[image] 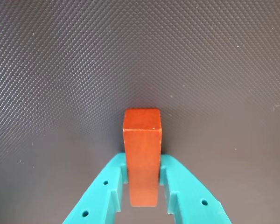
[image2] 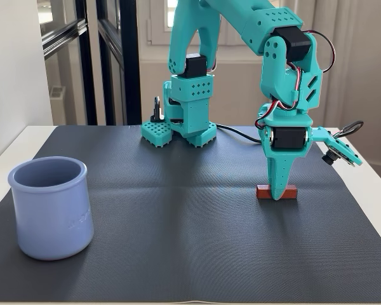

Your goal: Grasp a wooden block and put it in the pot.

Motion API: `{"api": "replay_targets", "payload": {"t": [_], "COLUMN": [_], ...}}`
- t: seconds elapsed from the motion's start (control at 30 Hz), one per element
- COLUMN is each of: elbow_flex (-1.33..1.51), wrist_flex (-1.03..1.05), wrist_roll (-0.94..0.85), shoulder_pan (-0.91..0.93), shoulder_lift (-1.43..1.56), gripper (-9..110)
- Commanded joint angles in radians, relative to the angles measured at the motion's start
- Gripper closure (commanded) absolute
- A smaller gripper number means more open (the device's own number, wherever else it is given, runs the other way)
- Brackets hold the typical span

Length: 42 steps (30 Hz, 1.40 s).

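The wooden block (image: 141, 135) is a reddish-brown bar lying flat on the dark textured mat. In the wrist view it sits between my two teal fingers, which press against its long sides. In the fixed view my gripper (image2: 278, 190) points straight down on the middle of the block (image2: 292, 190), whose ends stick out on either side; the block rests on the mat at the right. The periwinkle-blue pot (image2: 51, 206) stands upright at the front left of the mat, far from the gripper. It looks empty.
The dark mat (image2: 178, 210) covers a white table. The arm's teal base (image2: 181, 130) is clamped at the back centre. A cable runs from the base to the wrist camera (image2: 340, 152) at the right. A window and wall lie behind.
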Motion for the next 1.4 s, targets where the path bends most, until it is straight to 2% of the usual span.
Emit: {"api": "replay_targets", "payload": {"t": [0.0, 0.37, 0.8, 1.13, 1.37], "elbow_flex": [-0.031, -0.017, 0.186, 0.295, 0.293], "wrist_flex": [-0.002, 0.008, -0.002, -0.005, -0.032], "wrist_roll": [-0.002, -0.003, -0.003, -0.002, -0.002], "shoulder_pan": [0.003, 0.107, 0.512, 0.83, 0.925], "shoulder_lift": [0.067, 0.4, 0.813, 0.942, 0.923], "gripper": [101, 101, 101, 101, 101]}}
